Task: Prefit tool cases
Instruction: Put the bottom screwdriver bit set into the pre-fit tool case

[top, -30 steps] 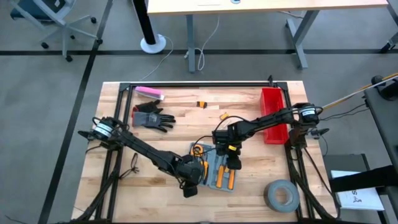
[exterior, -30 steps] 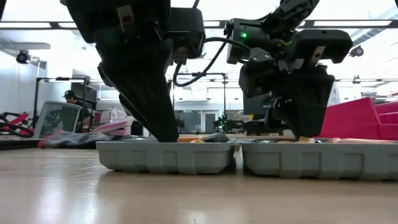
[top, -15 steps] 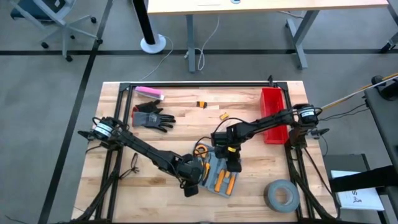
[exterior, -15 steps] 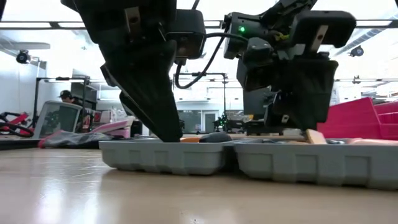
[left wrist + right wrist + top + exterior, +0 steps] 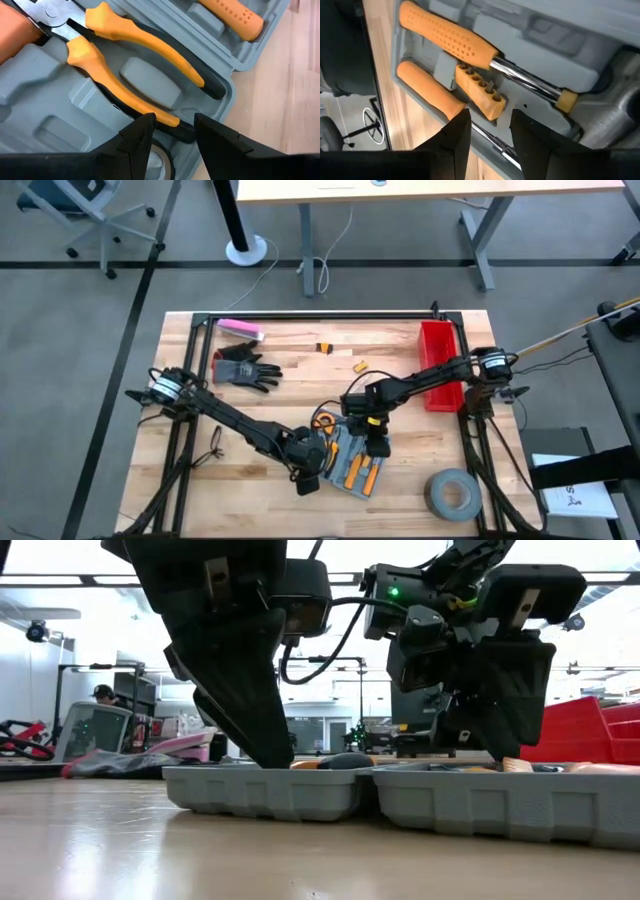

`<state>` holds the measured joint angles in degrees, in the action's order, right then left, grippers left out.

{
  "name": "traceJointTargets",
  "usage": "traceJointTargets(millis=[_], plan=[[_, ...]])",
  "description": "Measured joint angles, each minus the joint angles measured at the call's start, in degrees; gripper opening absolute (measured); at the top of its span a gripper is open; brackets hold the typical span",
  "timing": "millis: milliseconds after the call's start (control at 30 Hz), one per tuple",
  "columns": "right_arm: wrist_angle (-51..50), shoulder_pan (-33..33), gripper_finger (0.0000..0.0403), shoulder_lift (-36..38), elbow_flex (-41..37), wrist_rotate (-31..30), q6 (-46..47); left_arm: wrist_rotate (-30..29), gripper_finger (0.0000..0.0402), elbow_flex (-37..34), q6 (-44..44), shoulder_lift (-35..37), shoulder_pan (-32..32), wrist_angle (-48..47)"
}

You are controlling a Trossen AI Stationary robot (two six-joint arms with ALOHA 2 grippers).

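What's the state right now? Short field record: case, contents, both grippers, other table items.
case: tool case lying open, flat on the table
contents: pliers, screwdrivers, bit holder in slots
left gripper: open, over the pliers handles
right gripper: open, over the bit holder
others: red bin, tape roll, glove

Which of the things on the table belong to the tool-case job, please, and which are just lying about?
For the job: tool case, pliers, screwdrivers, bit holder.

Lying about: red bin, tape roll, black glove, pink block.
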<state>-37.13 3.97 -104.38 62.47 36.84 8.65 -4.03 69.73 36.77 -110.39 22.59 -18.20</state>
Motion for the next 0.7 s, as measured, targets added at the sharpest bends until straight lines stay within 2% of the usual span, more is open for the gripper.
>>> traceJointTargets(millis=[433,700], plan=[[0.82,0.41,0.0104,-0.33,0.31,1.07,0.79,0.22,0.0153,-0.06,0.37,0.00,-0.59,-0.77],[-0.07,1.15,0.0107,0.13,4.54,0.43,0.51,0.19,0.0153,-0.07,0.66,0.00,-0.59,-1.28]])
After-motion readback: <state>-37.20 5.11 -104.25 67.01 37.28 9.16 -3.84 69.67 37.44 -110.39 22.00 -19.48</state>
